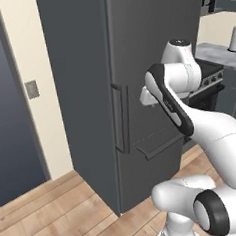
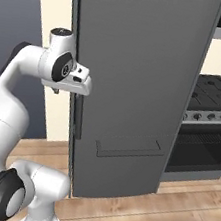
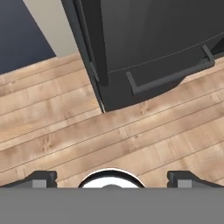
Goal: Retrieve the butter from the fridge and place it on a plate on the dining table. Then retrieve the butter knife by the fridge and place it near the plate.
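We are at the very start of the job: the fridge (image 1: 137, 78) stands shut in front of us, so the butter, which the task puts inside it, is hidden behind the dark grey door. Our arm is raised with the hand level with the long vertical bar handle (image 1: 119, 119), which runs down the door's left edge above the drawer pull (image 2: 127, 148). The claw (image 3: 112, 178) points down at the wooden floor (image 3: 65, 131), its two tips set wide apart and holding nothing. We judge this spread suits the next step, closing around the handle to swing the door out. A stove (image 2: 213, 98) sits to the right of the fridge.
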